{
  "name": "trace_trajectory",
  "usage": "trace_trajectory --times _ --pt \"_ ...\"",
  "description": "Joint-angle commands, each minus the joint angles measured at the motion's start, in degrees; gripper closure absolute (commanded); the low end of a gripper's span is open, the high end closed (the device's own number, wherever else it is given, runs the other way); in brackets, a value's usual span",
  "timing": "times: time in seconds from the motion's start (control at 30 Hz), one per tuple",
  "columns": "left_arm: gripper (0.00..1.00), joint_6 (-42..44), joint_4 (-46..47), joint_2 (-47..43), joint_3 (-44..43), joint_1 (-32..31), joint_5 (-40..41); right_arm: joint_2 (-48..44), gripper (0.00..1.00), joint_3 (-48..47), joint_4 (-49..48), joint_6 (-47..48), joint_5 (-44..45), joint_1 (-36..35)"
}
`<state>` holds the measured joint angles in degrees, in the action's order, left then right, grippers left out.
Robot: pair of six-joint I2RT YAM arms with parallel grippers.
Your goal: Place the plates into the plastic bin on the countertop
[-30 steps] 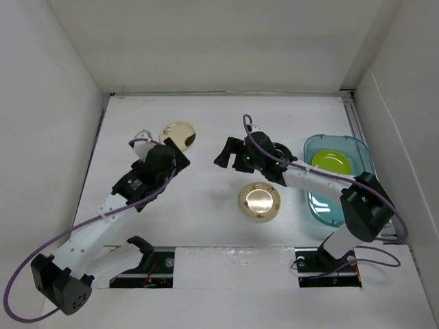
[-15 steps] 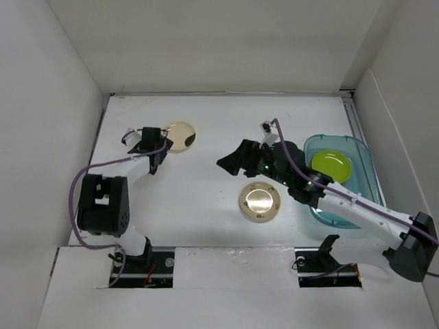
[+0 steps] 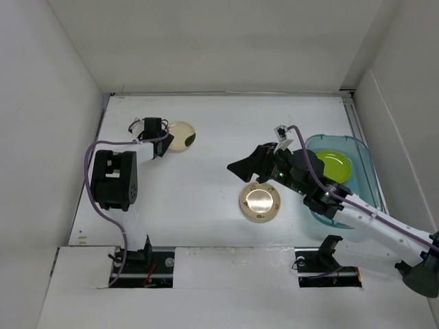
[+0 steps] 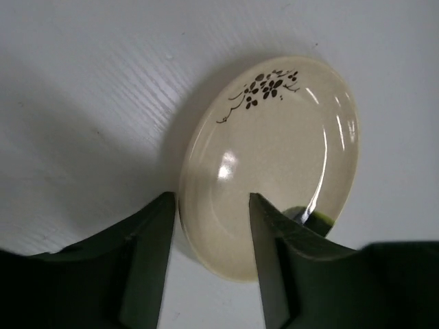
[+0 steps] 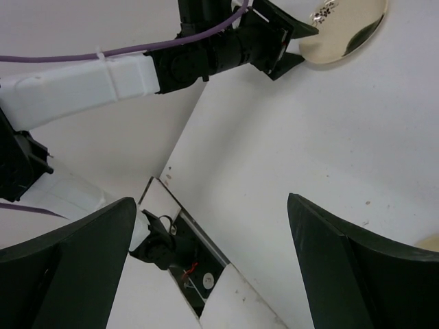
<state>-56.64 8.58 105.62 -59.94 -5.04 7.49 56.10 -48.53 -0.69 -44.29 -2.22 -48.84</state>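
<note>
The white flat table [image 3: 206, 116], walled in white, carries everything. At its right side sits the translucent teal-blue oblong plastic bin [image 3: 361, 164], w/ one lime green round plate [image 3: 334, 164] lying flat inside, toward the far end. Whether other plates lie under it can't be told from above, so at least one plate is done. Two plates show out on the table: a gold-beige round plate [image 3: 259, 201] near the middle, just left of the bin, and a cream round plate with a dark sprig mark [image 3: 180, 136] at far left, well apart from the bin. No orange or black plates show in any view, so progress can be judged only in part: prob. the closing stretch, w/ these 2 left to move.

The left end effector [image 4: 211, 200] is down at the cream plate. Its jaws stand part-closed astride the near rim, one finger [image 4: 147, 267] outside the edge, the other over the plate's well. Whether they pinch it can't be told. The right end effector [image 5: 211, 200] hangs above the table just beyond the gold-beige plate, jaws spread wide, nothing btwn them. Step in hand, by the look of it: gripping the cream plate, w/ the gold-beige one likely falling to the right arm
</note>
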Motion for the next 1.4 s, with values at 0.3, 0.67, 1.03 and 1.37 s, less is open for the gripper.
trace_trajectory --times 0.3,0.67,1.03,1.37 --pt "1.00 1.7 -15.6 7.6 -12.0 1.3 -0.9 -1.6 0.03 -1.3 1.1 2.1 -1.1 1.7" --pt "1.00 10.5 -15.3 -19.8 -3.6 -10.2 -3.0 2.8 0.02 -3.7 3.3 9.2 -3.0 8.8" --pt "1.00 16.1 -15.5 -38.6 2.6 -16.8 -18.3 6.7 0.02 -4.9 -4.0 8.7 -17.1 21.2" --pt "1.00 20.0 -14.4 -44.2 5.4 -16.8 -28.8 16.6 0.14 -3.8 -13.3 6.1 -24.8 24.4"
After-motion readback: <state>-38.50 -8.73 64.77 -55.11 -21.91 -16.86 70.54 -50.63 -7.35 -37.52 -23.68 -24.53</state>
